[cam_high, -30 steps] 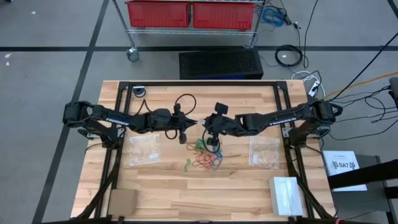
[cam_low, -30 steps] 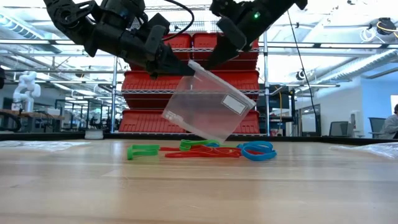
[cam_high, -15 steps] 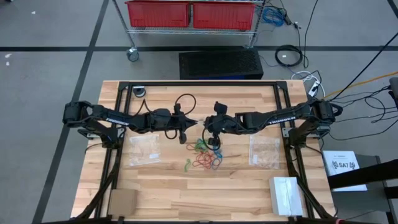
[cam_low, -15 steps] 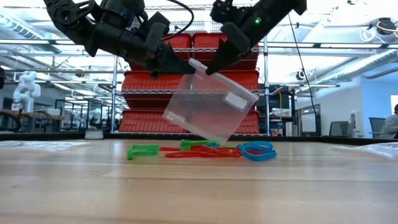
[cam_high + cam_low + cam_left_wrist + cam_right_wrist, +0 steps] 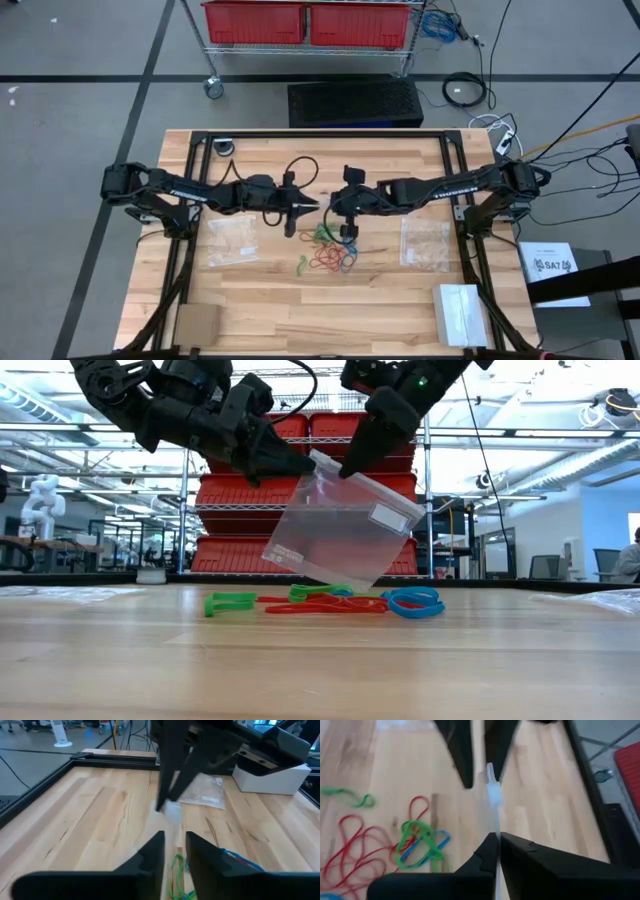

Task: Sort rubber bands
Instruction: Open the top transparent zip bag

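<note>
Your right gripper is pinched on the top edge of the clear bag, which hangs above the table. Your left gripper sits right beside it at the same edge with its fingers slightly apart, so the bag likely hangs from one pinch only. The rubber bands lie loose on the wood just beneath both grippers. If that single grip slips, the bag may drop onto the pile; if the left fingers miss one film layer, the mouth won't open
</note>
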